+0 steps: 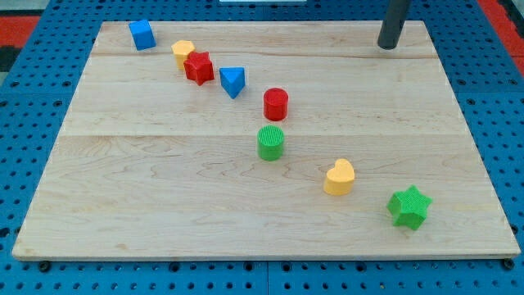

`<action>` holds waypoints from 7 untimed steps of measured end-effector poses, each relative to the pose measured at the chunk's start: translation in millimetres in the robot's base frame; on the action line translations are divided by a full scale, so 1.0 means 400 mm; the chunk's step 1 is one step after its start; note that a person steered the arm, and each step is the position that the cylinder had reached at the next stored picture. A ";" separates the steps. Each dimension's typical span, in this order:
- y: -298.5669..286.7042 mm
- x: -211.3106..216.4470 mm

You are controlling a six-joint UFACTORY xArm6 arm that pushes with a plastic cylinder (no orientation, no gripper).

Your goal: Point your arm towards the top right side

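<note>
My tip point(387, 46) is the lower end of a dark rod that comes down from the view's top edge. It rests on the wooden board point(164, 188) near its top right corner, far from every block. The blocks lie in a diagonal line from the view's top left to bottom right: a blue cube point(142, 34), a yellow hexagon point(183, 52) touching a red star point(198, 67), a blue triangle point(232, 81), a red cylinder point(276, 104), a green cylinder point(271, 142), a yellow heart point(339, 177) and a green star point(408, 206). The red cylinder is the block nearest my tip.
The board lies on a blue perforated base point(33, 106) that shows on all sides. A red surface point(33, 20) shows at the view's top left and top right corners.
</note>
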State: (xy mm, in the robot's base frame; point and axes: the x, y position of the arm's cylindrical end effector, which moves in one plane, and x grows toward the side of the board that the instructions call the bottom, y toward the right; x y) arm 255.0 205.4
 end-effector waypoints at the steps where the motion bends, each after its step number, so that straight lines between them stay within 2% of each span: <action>1: 0.001 0.000; 5: 0.097 0.000; 6: 0.123 0.021; 7: 0.127 0.097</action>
State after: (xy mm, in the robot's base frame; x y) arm 293.8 256.3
